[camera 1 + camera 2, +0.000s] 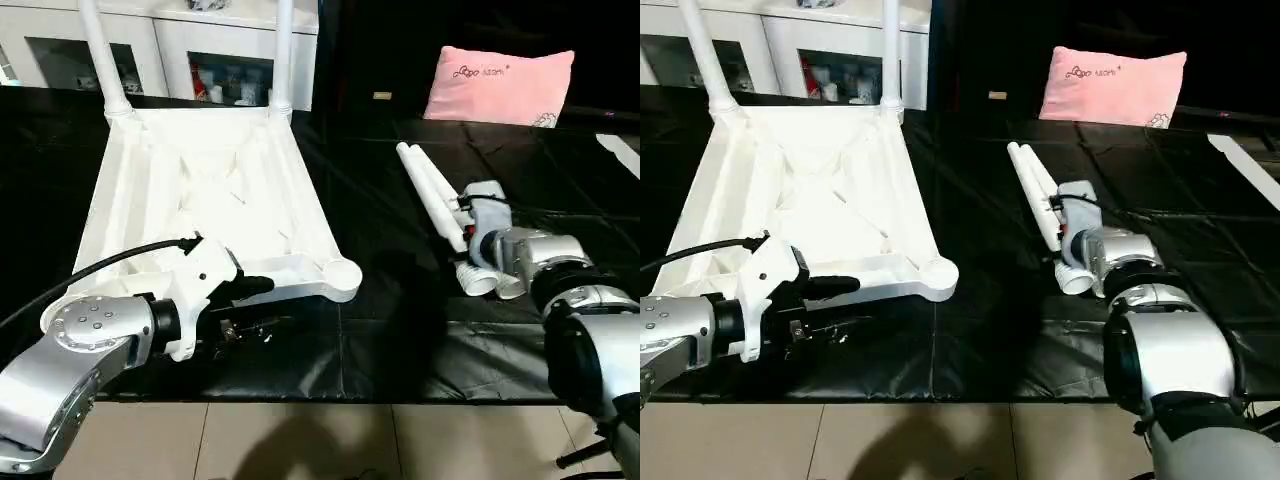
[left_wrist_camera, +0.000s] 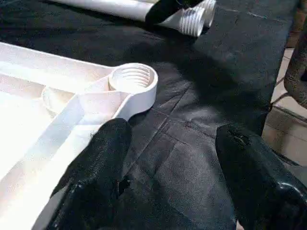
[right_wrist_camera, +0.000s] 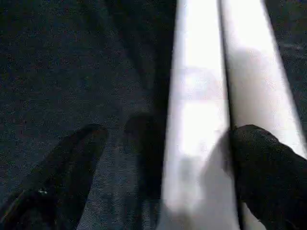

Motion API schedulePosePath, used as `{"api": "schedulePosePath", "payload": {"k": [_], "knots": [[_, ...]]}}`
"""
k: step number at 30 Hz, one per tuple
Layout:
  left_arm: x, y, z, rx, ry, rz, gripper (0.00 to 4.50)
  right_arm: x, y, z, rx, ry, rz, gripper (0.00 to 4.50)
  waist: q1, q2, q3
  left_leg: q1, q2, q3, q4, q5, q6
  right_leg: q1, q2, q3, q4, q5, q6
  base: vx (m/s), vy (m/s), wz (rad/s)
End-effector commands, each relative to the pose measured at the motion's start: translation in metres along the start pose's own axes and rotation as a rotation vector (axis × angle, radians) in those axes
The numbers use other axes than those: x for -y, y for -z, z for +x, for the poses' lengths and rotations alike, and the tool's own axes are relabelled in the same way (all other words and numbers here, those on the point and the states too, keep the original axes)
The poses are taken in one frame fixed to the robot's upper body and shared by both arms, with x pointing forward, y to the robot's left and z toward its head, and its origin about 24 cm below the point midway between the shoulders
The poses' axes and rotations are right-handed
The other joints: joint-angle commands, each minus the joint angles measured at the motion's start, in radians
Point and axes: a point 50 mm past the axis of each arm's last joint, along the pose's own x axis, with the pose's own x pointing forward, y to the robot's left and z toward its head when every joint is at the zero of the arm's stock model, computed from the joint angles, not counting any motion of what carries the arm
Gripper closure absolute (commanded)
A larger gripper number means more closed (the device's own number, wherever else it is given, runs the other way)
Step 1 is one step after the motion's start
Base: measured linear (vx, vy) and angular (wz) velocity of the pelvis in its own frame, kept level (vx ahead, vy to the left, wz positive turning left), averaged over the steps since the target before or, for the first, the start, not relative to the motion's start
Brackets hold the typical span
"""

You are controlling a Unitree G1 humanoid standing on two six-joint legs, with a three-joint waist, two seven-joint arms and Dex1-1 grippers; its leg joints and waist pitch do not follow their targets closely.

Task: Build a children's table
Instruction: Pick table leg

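Observation:
The children's table top (image 1: 200,190) lies upside down on the black mat, ribbed underside up. Two white legs (image 1: 105,60) (image 1: 283,50) stand upright in its far corner sockets. Its near right corner socket (image 2: 133,79) is empty and shows its thread. My left gripper (image 2: 175,172) hangs open at the top's near edge, one finger (image 2: 96,167) over the rim, the other over bare mat. To the right, two loose legs (image 1: 432,190) lie side by side. My right gripper (image 3: 165,177) is open low over them, its jaws either side of one leg (image 3: 196,96).
A pink pillow (image 1: 500,85) rests at the back right. A white cabinet (image 1: 200,50) with glass doors stands behind the table top. The mat ends just before me at a tiled floor (image 1: 300,440). A black cable (image 1: 110,262) arcs over my left forearm.

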Motion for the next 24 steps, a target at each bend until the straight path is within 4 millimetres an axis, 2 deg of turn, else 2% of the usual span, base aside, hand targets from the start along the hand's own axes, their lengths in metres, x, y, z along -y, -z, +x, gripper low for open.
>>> {"api": "schedulePosePath", "payload": {"k": [1, 3, 5, 6, 7, 15, 24], "knots": [[0.002, -0.003, -0.002, 0.001, -0.005, 0.008, 1.15, 0.000, 0.008, 0.001, -0.031, -0.023, 0.047, 0.27, 0.001, -0.001, -0.056, -0.029, -0.031, 0.049, -0.058, -0.069, 0.018, 0.077, -0.028, 0.025, -0.071, -0.101, -0.208, 0.000, 0.000, 0.00], [0.004, -0.003, -0.003, 0.001, -0.006, 0.005, 1.15, -0.001, 0.012, 0.001, -0.052, -0.029, 0.069, 0.49, 0.000, 0.001, -0.057, -0.029, -0.031, 0.049, -0.057, -0.048, 0.021, 0.075, -0.027, 0.025, -0.067, -0.067, -0.215, 0.000, 0.000, 0.00], [0.005, -0.003, -0.003, 0.000, -0.005, 0.001, 1.15, -0.001, 0.020, 0.002, -0.095, -0.017, 0.083, 0.58, 0.000, -0.002, -0.054, -0.030, -0.031, 0.050, -0.058, -0.037, 0.023, 0.074, -0.026, 0.025, -0.066, -0.049, -0.220, 0.000, 0.000, 0.00], [0.005, -0.003, -0.003, 0.000, -0.005, 0.001, 1.15, -0.001, 0.020, 0.002, -0.095, -0.017, 0.083, 0.58, 0.001, 0.000, -0.055, -0.029, -0.030, 0.049, -0.058, -0.036, 0.020, 0.074, -0.028, 0.025, -0.065, -0.046, -0.222, 0.000, 0.000, 0.00], [0.005, -0.003, -0.003, -0.001, -0.005, 0.001, 1.15, -0.001, 0.022, 0.002, -0.104, -0.014, 0.088, 0.80, 0.001, 0.001, -0.054, -0.028, -0.030, 0.050, -0.058, -0.037, 0.019, 0.073, -0.027, 0.025, -0.065, -0.045, -0.223, 0.000, 0.000, 0.00], [0.008, -0.003, -0.004, -0.007, -0.002, -0.010, 1.15, -0.002, 0.030, 0.003, -0.153, -0.024, 0.097, 1.46, 0.002, -0.003, -0.050, -0.026, -0.027, 0.050, -0.061, -0.082, 0.004, 0.070, -0.030, 0.024, -0.071, -0.098, -0.213, 0.000, 0.000, 0.00], [0.005, -0.007, -0.002, -0.005, -0.003, -0.006, 1.15, -0.003, 0.028, 0.003, -0.144, -0.026, 0.115, 2.25, 0.005, -0.002, -0.060, -0.027, -0.023, 0.052, -0.058, -0.051, -0.010, 0.075, -0.031, 0.020, -0.065, -0.052, -0.220, 0.000, 0.000, 0.00]]}}
